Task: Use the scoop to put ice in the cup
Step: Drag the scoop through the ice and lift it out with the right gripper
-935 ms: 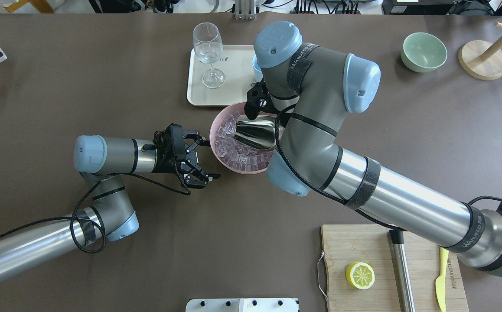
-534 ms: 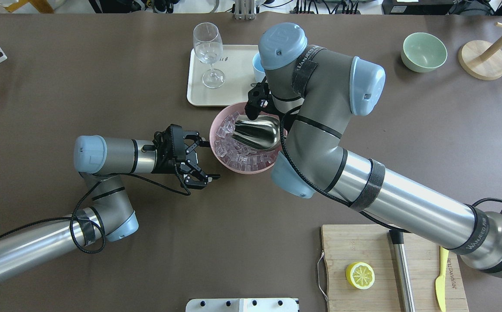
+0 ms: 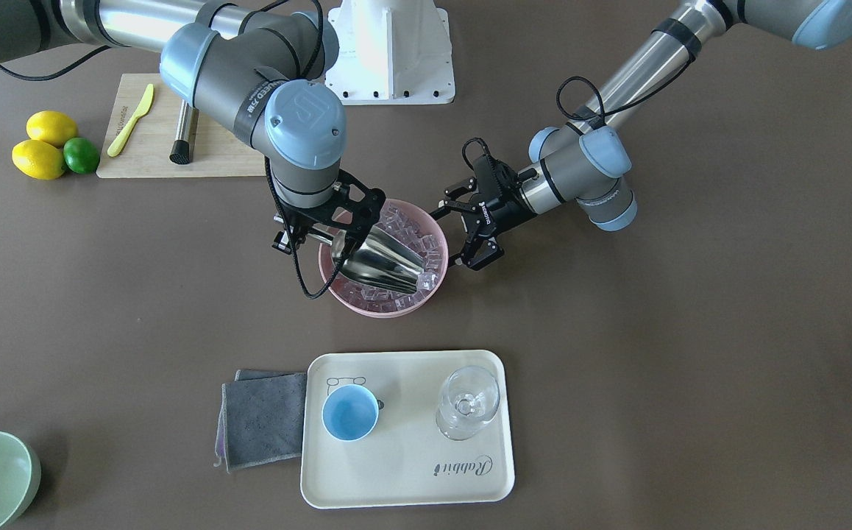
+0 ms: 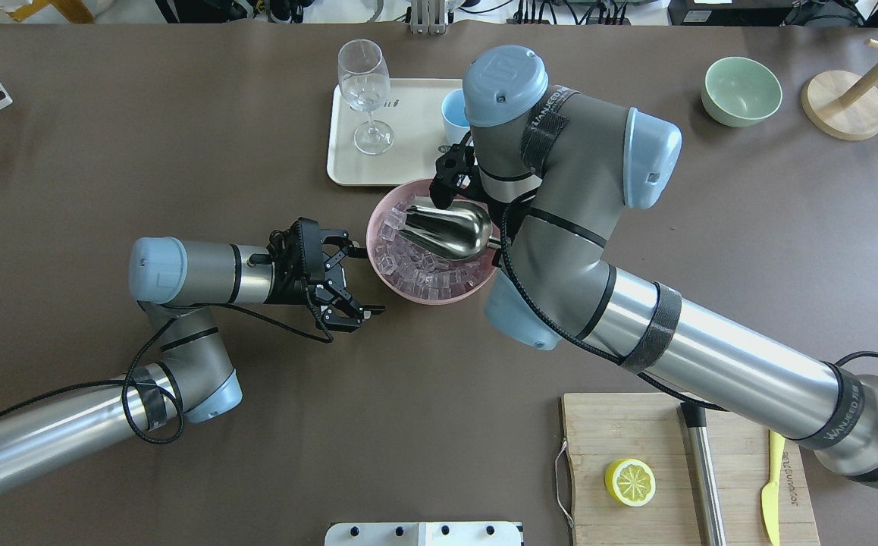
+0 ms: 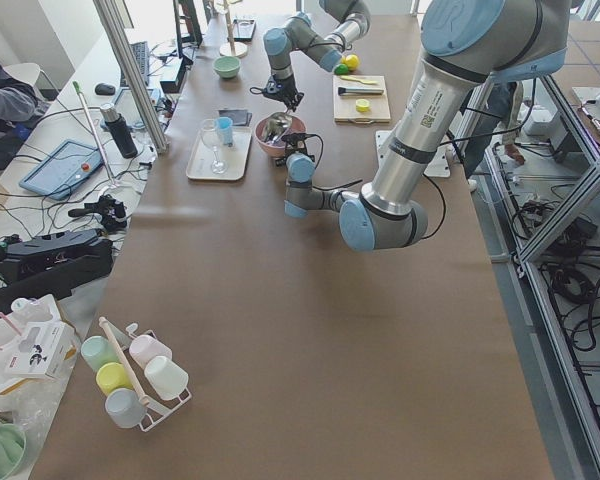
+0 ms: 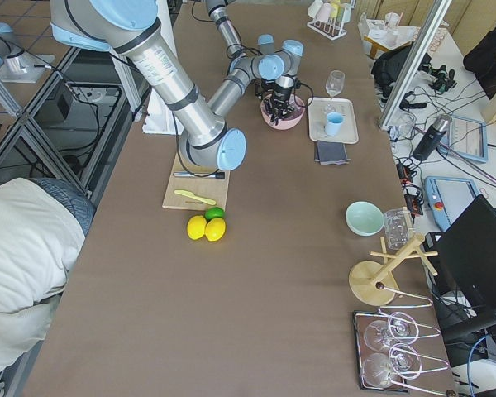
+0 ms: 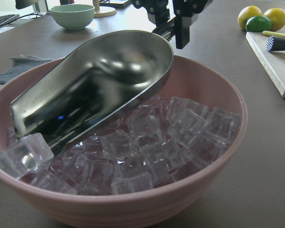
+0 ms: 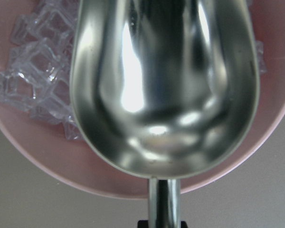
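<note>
- Since the earlier overhead frames, the right arm's wrist has shifted slightly away from the tray [image 3: 411,478], tilting the scoop [image 4: 446,229] with it. The left arm has stayed put.
- Right gripper [image 3: 316,234] clamps the scoop's handle. Left gripper [image 4: 363,279] is spread and empty, just beside the pink bowl [image 4: 373,227].
- Step, as I judge it: loading. The trough is empty, its mouth on the ice [image 4: 409,269]. Next it needs to dig in, level out, and carry to the cup [image 3: 350,412] on the tray.
- Count: one scoop, several cups, two bowls; the cubes are too many to count.
</note>
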